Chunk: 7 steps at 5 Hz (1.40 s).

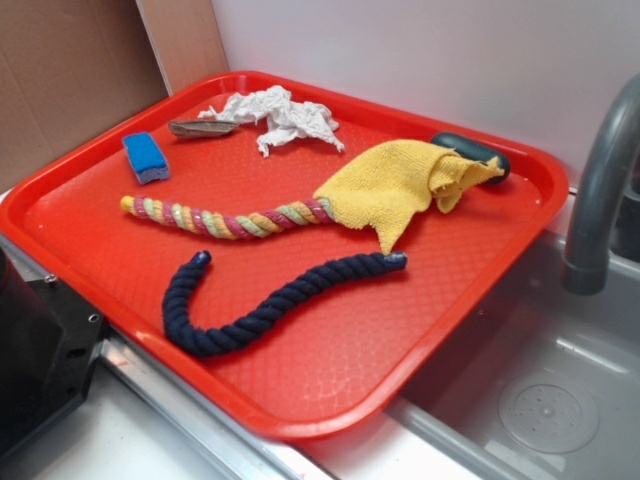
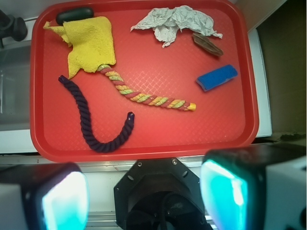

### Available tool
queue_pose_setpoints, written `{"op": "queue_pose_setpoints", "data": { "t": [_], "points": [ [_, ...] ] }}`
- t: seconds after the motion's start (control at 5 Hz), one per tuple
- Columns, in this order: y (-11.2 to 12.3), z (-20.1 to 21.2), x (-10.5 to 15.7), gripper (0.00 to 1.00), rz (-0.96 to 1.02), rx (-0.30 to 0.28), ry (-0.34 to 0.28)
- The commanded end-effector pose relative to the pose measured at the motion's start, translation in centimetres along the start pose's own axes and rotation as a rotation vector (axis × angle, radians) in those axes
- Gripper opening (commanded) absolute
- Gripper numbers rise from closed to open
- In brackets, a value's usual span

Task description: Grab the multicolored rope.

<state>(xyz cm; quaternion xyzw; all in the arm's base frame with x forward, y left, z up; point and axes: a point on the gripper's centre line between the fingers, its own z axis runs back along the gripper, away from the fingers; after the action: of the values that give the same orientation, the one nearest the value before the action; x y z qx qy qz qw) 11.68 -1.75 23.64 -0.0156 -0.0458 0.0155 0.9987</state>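
The multicolored rope lies mid-tray, one end tucked under the yellow cloth. We judge it light, soft and limp, its twisted strands giving good grip; we favour the bare middle, clear of cloth and navy rope. The gripper hangs spread wide above the red tray, empty.

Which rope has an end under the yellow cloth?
The multicolored rope: one end is tucked under the yellow cloth. The navy rope lies fully exposed, curved like a J.
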Motion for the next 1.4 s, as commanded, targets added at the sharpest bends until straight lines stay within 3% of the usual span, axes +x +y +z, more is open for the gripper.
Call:
{"op": "queue_pose_setpoints", "data": {
  "t": [0.0, 0.2, 0.6, 0.8, 1.0, 1.2],
  "points": [
    [0.0, 0.0, 0.0, 1.0, 0.0, 0.0, 0.0],
    [-0.3, -3.8, 3.9, 1.0, -0.255, 0.042, -0.063],
    [-4.9, -11.5, 9.4, 1.0, -0.708, 0.001, -0.118],
    [-4.9, -15.3, 9.7, 1.0, -0.749, -0.045, -0.083],
    [-3.7, -19.1, 9.3, 1.0, -0.731, -0.045, -0.024],
    [-3.3, -21.6, 9.3, 1.0, -0.773, -0.062, -0.038]
  ]
}}
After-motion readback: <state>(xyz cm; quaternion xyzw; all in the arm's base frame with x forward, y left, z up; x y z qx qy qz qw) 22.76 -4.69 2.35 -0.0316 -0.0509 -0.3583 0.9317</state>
